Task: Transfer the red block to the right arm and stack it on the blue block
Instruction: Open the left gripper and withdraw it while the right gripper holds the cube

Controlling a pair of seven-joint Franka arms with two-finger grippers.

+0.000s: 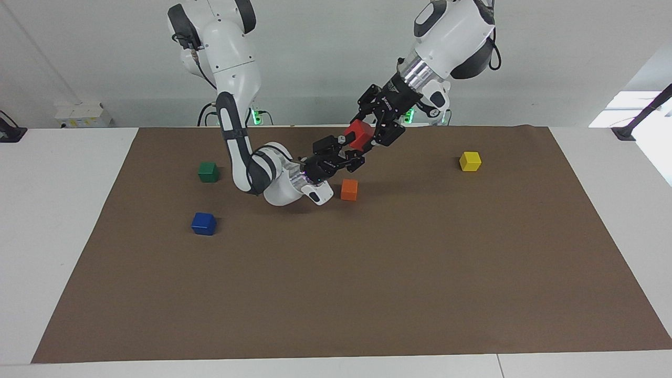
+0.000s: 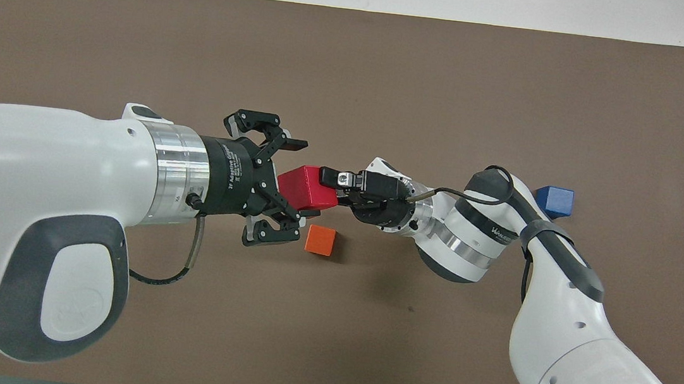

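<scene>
Brown matting covers the desk (image 1: 367,294); above it the right hand (image 1: 350,151) pinches the small red cube (image 1: 359,135). The left hand (image 1: 379,129) is spread around it. If that pinch is shallow, the cube could fall toward the orange cube (image 1: 349,189) at six o'clock, never reaching the dark-blue cube (image 1: 203,223).

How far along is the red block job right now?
Done: the handover. The left gripper stands open around the red block, and the right gripper is shut on it, in the air above the mat beside the orange block.

In hand: the left gripper has yet to clear the block.

Left: carrying it to the blue block, which lies bare, and stacking it.
</scene>
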